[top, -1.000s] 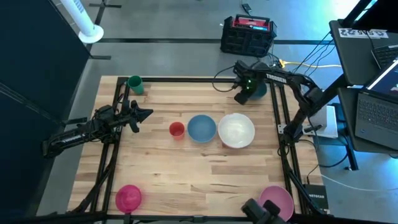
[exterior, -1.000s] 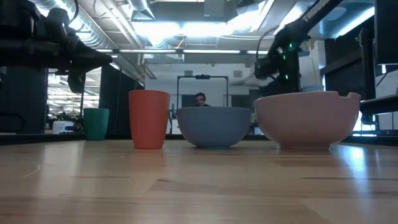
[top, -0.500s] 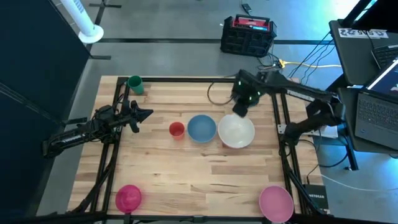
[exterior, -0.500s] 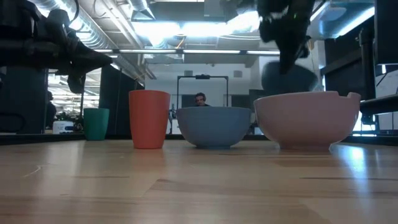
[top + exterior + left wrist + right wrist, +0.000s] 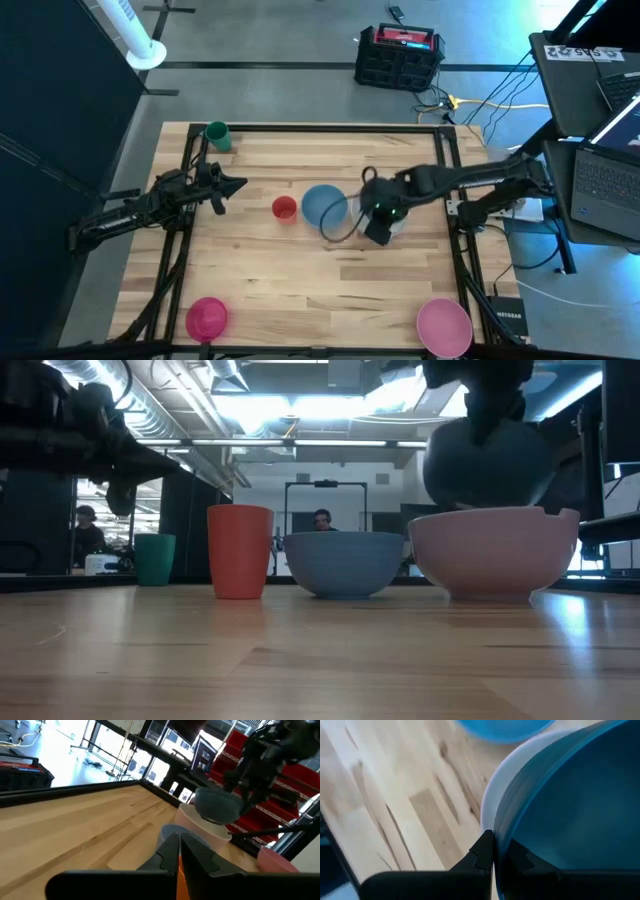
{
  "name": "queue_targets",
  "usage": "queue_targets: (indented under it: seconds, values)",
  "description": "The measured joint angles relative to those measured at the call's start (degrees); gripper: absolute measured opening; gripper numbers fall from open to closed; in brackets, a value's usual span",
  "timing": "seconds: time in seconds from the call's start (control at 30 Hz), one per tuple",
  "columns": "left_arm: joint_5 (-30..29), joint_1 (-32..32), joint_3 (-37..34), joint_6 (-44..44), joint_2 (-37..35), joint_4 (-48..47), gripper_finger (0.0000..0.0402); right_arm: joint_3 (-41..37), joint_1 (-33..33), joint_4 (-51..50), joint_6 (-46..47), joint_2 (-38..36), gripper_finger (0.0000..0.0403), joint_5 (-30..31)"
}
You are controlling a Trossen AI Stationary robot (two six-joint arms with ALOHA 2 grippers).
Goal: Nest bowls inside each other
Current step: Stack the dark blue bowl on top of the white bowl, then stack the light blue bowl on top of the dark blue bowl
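Right gripper [image 5: 378, 232] is clamped on the rim of the teal bowl [image 5: 487, 463], holding it just above the white bowl [image 5: 492, 552] at the table's [image 5: 300, 290] middle-right; the teal bowl is tipped, its mouth turned partly sideways rather than straight up, round so no clear long axis. Left gripper [image 5: 236, 183] is pinched closed with nothing in it, waiting over the left side. Light blue bowl [image 5: 322, 204] sits upright just left of the white one, red cup [image 5: 284, 208] beside it; magenta bowl [image 5: 206, 318] near-left corner, pale pink bowl [image 5: 443, 325] near-right corner, both mouth-up.
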Motion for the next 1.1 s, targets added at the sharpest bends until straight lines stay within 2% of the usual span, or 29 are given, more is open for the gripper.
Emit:
queue_targets:
  seconds: [0.27, 0.4, 0.83, 0.97, 1.1]
  values:
    - [0.00, 0.00, 0.00, 1.25, 0.00, 0.06, 0.0000, -0.07, 0.10, -0.71, -6.04, 10.01, 0.0000, 1.48]
    - [0.02, 0.00, 0.00, 0.83, 0.00, 0.08, 0.0000, -0.09, -0.05, -0.46, -8.68, 12.97, 0.0000, 0.28]
    - [0.02, 0.00, 0.00, 0.61, 0.00, 0.19, 0.0000, -0.11, -0.07, -0.36, -9.07, 12.93, 0.0095, -2.06]
    - [0.03, 0.00, 0.00, -0.34, 0.00, 0.20, 0.0000, -0.11, -0.04, -0.41, -9.26, 9.90, 0.0145, -0.49]
    - [0.04, 0.00, 0.00, -1.80, 0.00, 0.38, 0.0000, -0.11, 0.49, 1.77, -9.18, 4.42, 0.0167, -0.02]
